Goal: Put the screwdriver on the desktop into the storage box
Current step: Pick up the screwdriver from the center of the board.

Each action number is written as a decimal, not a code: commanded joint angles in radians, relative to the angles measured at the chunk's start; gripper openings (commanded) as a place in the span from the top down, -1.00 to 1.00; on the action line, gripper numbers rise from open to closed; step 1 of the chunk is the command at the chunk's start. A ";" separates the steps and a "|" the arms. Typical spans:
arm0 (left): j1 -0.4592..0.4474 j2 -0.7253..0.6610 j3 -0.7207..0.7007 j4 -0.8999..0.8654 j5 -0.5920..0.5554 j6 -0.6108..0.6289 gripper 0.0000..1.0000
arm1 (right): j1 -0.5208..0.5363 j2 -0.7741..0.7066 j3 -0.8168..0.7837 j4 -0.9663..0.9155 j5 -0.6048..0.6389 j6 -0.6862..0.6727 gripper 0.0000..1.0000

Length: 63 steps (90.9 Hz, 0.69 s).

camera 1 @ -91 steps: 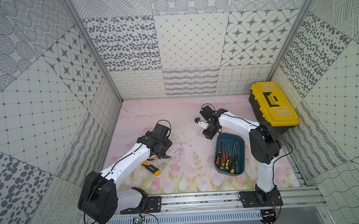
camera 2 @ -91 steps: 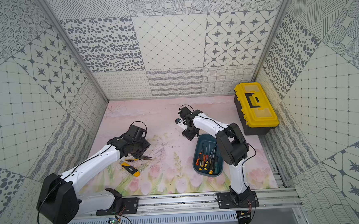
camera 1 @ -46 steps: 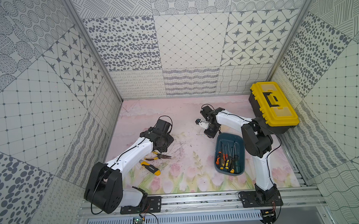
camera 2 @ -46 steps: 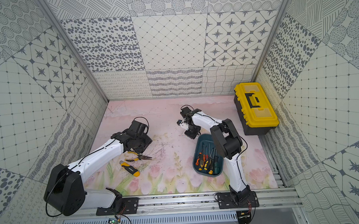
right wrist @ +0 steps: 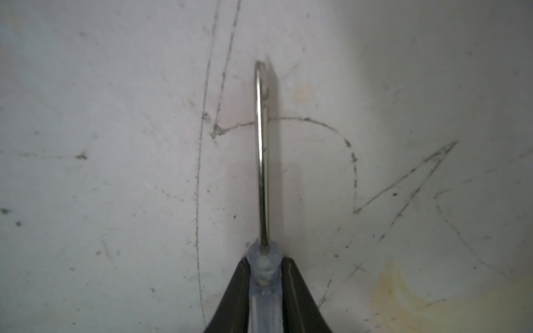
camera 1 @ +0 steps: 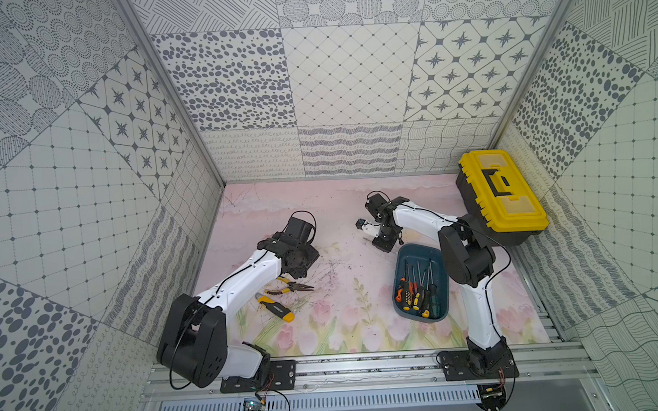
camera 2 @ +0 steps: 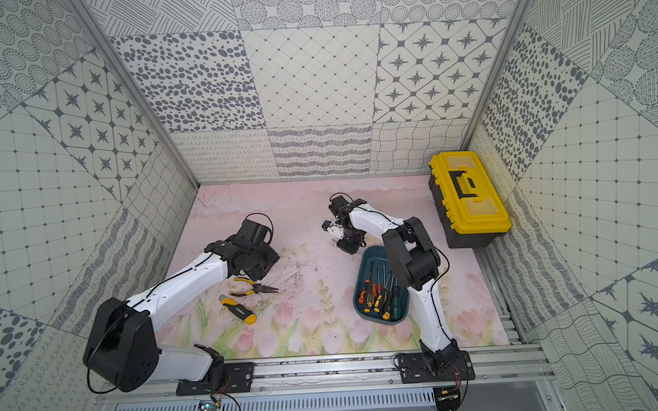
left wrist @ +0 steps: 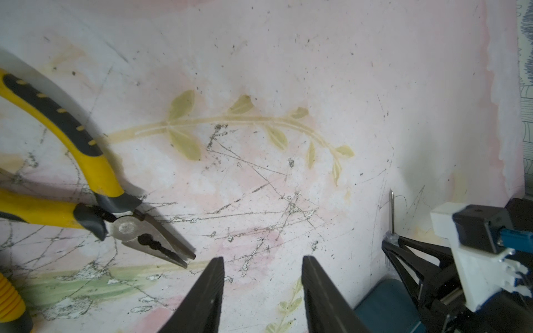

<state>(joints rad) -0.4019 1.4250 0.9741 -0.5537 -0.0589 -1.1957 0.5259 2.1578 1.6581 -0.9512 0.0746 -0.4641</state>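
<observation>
Right wrist view is showing the right gripper (right wrist: 264,268), just closed, clamping the clear plastic handle of the thin steel-shafted screwdriver (right wrist: 262,161), lying on the pale pink desk (right wrist: 115,173) near the dark teal storage box (camera 1: 419,254). Lifting looks next, while the left gripper (left wrist: 262,288) is hovering half-open, empty.

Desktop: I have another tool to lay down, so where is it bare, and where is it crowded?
Bare: the far strip of the desktop along the back wall, and the middle between the pliers and the storage box. Crowded: pliers and knife by the left arm; right hand with a screwdriver just beyond the box.
</observation>
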 commanded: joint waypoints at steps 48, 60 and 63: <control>0.000 -0.016 0.031 -0.013 -0.006 0.029 0.06 | -0.001 -0.220 -0.013 0.211 -0.221 0.279 1.00; -0.016 -0.020 0.031 -0.015 -0.017 0.032 0.05 | -0.001 -0.430 -0.186 0.307 -0.163 0.560 1.00; -0.023 -0.019 0.032 -0.015 -0.020 0.031 0.06 | -0.001 -0.485 -0.237 0.315 -0.140 0.637 1.00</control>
<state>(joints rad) -0.4065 1.4158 0.9936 -0.5533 -0.0608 -1.1885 0.5259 1.8572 1.5249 -0.7425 -0.0902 -0.1261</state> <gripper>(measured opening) 0.472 0.194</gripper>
